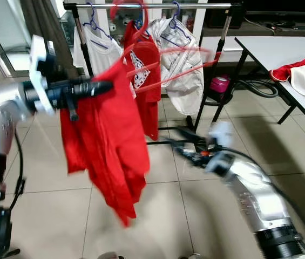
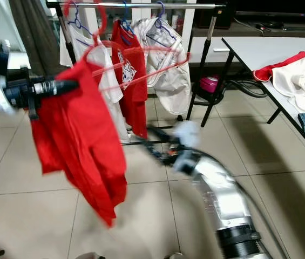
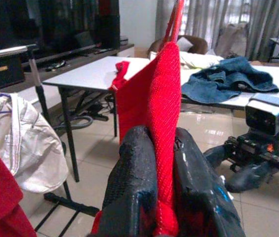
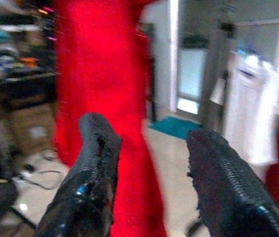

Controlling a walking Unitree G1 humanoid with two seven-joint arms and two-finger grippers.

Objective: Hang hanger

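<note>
My left pincer (image 1: pixel 101 86) is up high on the left, squeezed tight on the red shirt (image 1: pixel 106 140); the shirt hangs on a red hanger (image 1: pixel 141 51), held in the air in front of the clothes rack (image 1: pixel 152 6); its hook is well in front of the rail, not on it; my right pincer (image 4: pixel 151 163) is low in the middle, blurry, fingers spread wide, holding nothing; a white bench (image 1: pixel 282 48) with clothes stands on the right.
</note>
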